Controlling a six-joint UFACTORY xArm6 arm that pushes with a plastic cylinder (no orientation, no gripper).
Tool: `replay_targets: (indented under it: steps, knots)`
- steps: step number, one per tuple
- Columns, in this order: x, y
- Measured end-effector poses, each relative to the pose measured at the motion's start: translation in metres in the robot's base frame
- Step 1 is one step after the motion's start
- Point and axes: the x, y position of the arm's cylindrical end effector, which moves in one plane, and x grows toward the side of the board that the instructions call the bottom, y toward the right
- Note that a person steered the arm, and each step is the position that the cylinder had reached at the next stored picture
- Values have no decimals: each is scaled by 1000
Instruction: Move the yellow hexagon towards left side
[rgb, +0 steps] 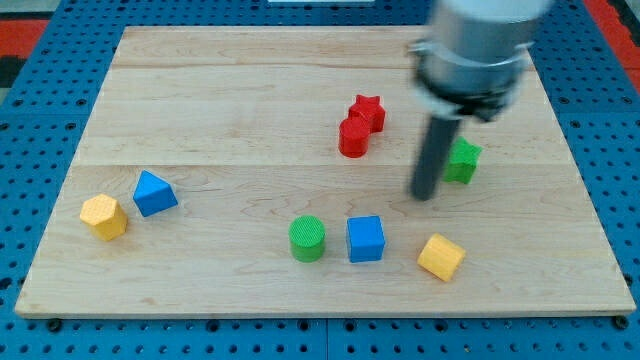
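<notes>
The yellow hexagon (104, 216) lies near the board's left edge, low in the view. A blue triangle (153, 193) sits just to its upper right, almost touching it. My tip (424, 195) is far to the right, in the board's right half, just left of a green star-like block (462, 160). The tip touches no block.
A red star (367, 111) and a red cylinder (353, 137) sit together above the middle. A green cylinder (307, 238), a blue cube (365, 239) and a yellow cube (441, 257) line the lower middle. The wooden board (200, 90) rests on a blue pegboard.
</notes>
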Motion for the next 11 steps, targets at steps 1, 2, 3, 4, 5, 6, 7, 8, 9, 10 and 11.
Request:
replay_targets:
  steps: [1,2,3,4,5,6,7,8,9,10,11]
  knots:
    - [56,-111]
    - [91,-202]
    - [89,-244]
    - [99,-298]
    - [96,-315]
    - [73,-315]
    - [66,-290]
    - [40,-253]
    - [32,-280]
    - [27,-306]
    - [-17,-295]
